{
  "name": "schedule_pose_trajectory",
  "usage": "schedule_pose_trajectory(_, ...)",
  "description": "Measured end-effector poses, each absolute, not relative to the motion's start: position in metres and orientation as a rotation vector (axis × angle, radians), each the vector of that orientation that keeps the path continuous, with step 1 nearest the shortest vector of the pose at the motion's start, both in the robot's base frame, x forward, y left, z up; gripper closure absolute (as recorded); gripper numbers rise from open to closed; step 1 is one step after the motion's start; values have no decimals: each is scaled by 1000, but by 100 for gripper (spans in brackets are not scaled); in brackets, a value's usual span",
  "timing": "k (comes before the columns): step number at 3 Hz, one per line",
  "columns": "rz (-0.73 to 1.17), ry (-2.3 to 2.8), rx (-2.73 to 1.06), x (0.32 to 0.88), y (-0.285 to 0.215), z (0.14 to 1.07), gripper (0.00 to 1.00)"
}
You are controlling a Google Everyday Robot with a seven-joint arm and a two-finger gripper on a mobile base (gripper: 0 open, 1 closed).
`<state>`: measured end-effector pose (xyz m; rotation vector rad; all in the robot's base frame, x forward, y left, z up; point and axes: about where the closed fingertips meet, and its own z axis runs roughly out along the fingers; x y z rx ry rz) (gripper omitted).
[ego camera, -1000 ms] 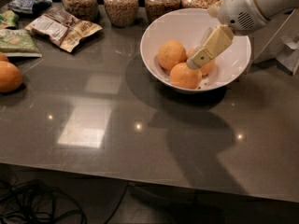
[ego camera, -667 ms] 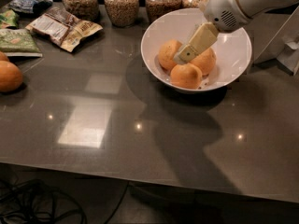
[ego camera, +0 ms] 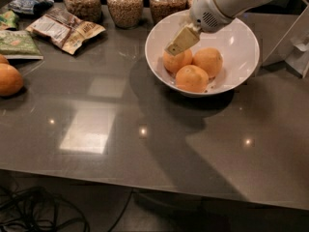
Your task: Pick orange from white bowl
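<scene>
The white bowl (ego camera: pixel 241 42) stands at the back right of the dark table and holds three oranges: a left one (ego camera: pixel 176 62), a right one (ego camera: pixel 208 62) and a front one (ego camera: pixel 192 78). My gripper (ego camera: pixel 177 43) reaches down from the upper right on the white arm. It hangs inside the bowl's left side, just above the top of the left orange. I cannot tell whether it touches the fruit. It holds nothing that I can see.
Several glass jars of grain (ego camera: pixel 124 5) stand behind the bowl. Snack packets (ego camera: pixel 65 28) and a green packet (ego camera: pixel 18 43) lie at the back left. Another orange (ego camera: pixel 8 79) sits at the table's left edge. A white object (ego camera: pixel 297 50) stands at the far right.
The gripper has moved left across the bowl, from over the right and front oranges to above the left orange. The oranges and the bowl have stayed in place.
</scene>
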<state>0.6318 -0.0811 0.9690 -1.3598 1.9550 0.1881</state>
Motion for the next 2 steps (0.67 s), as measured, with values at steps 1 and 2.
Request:
schedule_pose_trajectory(1, 188, 1997, -1364, 639, -79, 953, 37)
schedule_pose_trajectory(2, 187, 2028, -1365, 646, -79, 940, 29)
